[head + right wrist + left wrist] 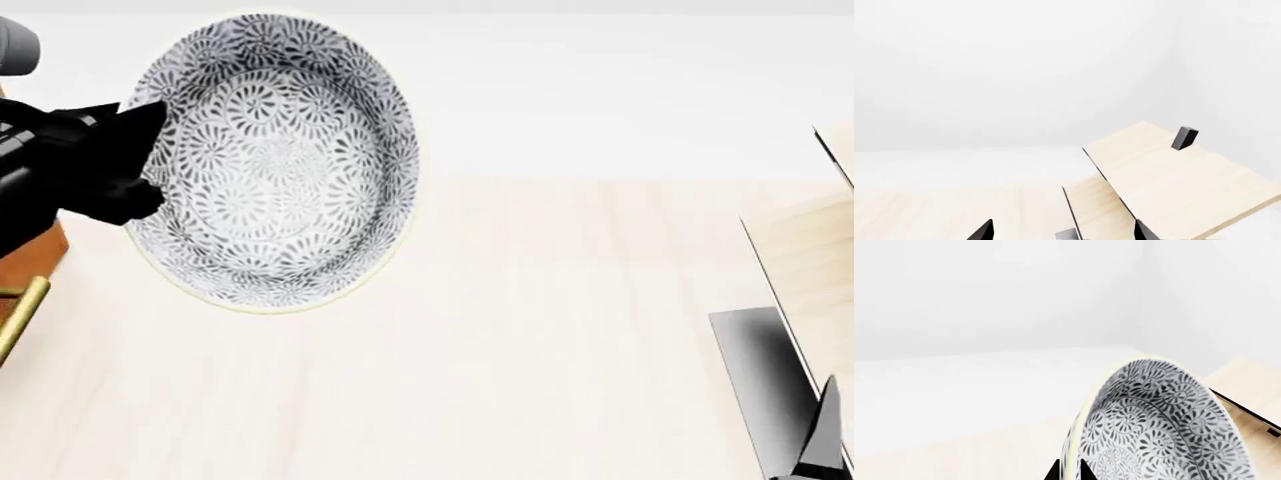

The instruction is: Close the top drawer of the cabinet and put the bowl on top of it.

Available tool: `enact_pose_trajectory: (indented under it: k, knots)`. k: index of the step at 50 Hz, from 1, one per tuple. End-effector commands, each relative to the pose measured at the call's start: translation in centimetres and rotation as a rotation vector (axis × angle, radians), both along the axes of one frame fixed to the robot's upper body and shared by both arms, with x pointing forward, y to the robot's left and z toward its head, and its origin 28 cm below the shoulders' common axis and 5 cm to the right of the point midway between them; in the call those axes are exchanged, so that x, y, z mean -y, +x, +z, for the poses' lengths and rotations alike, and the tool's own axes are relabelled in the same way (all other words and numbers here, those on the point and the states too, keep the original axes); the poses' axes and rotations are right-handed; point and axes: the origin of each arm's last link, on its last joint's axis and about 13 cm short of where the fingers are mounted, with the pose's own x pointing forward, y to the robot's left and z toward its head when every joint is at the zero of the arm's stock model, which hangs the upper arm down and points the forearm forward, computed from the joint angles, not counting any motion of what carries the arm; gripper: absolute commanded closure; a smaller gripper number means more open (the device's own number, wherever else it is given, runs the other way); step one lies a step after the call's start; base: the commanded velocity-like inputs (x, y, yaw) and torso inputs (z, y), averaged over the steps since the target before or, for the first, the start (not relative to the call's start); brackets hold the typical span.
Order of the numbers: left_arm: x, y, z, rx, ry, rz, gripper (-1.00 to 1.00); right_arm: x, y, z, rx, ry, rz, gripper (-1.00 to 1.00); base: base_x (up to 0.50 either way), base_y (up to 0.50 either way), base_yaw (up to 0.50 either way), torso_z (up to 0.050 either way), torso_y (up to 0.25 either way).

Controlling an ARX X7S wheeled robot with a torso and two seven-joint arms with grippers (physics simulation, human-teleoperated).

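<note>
The bowl (274, 160), white with a grey leaf pattern, hangs tilted in the air with its inside facing the head camera. My left gripper (140, 160) is shut on its left rim. In the left wrist view the two black fingertips (1086, 471) pinch the bowl's (1161, 425) pale rim, with the left gripper (1069, 472) straddling it. An orange-brown corner of the cabinet (38, 255) and a brass handle (20, 312) show at the left edge; the top drawer's front is otherwise out of view. My right gripper (1064, 231) is open and empty.
A pale light-wood rack (1167, 175) with a small black block (1184, 137) stands at the right, also at the head view's edge as the rack (807, 250). A grey slab (758, 375) lies beside it. The light tabletop (534, 330) spreads below the bowl.
</note>
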Motion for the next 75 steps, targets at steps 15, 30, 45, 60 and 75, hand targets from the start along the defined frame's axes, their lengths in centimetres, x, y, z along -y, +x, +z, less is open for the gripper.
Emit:
enact_pose_trajectory:
  k: [15,30,45,60,75]
  knots:
    - [-1.5,-0.6,2.1,0.061,-0.05,0.067,1.0,0.2,0.3,2.4,0.128,-0.062,-0.057,-1.0,0.0,0.0,0.0,0.0,0.0]
    - [-2.7,-0.3,2.9,0.06,-0.119,0.157,1.0,0.2,0.4,2.1,0.145,-0.089,-0.061,-1.0,0.0,0.0,0.0,0.0,0.001]
    - [-4.4,-0.6,3.9,0.09,-0.157,0.236,1.0,0.2,0.6,1.9,0.145,-0.098,-0.063,-1.0,0.0,0.0,0.0,0.0,0.0]
    - [-5.2,-1.4,5.1,0.112,-0.178,0.261,1.0,0.2,0.5,1.1,0.139,-0.098,-0.066,-1.0,0.0,0.0,0.0,0.0,0.001]
    - [-6.2,-2.0,6.3,0.138,-0.213,0.294,1.0,0.2,0.5,1.7,0.142,-0.099,-0.067,-1.0,0.0,0.0,0.0,0.001,0.001]
